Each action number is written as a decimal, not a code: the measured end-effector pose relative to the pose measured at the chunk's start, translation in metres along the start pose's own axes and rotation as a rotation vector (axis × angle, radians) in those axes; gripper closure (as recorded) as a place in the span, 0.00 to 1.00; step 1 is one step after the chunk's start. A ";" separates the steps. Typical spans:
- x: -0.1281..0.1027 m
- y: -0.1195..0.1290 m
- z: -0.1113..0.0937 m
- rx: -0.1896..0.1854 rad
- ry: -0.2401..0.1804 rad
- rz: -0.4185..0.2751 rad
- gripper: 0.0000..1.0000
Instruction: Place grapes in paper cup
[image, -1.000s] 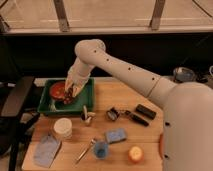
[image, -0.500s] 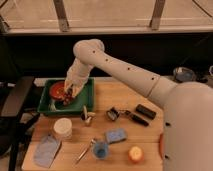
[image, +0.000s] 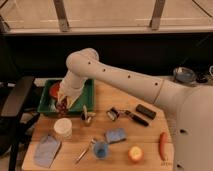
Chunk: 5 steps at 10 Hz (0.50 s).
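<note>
My gripper (image: 64, 101) hangs from the white arm over the front edge of the green tray (image: 85, 95). It is shut on the grapes (image: 61, 106), a small dark reddish bunch that hangs below the fingers. The paper cup (image: 63, 128), short, wide and white, stands on the wooden table just in front of the tray, a little below the grapes. The gripper and grapes are above and slightly behind the cup, apart from it.
A red bowl (image: 53, 90) sits in the tray. On the table are a small blue cup (image: 101, 149), a blue cloth (image: 46, 150), a blue sponge (image: 116, 135), a yellow fruit (image: 135, 154), an orange-red sausage (image: 162, 144) and black items (image: 145, 111).
The gripper has moved from over the red bowl towards the tray's front edge, closer to the paper cup, with the grapes in it.
</note>
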 end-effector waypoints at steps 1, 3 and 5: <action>-0.006 0.001 0.006 -0.003 -0.009 -0.024 1.00; -0.016 0.002 0.022 -0.016 -0.030 -0.061 0.87; -0.020 0.008 0.036 -0.019 -0.047 -0.079 0.65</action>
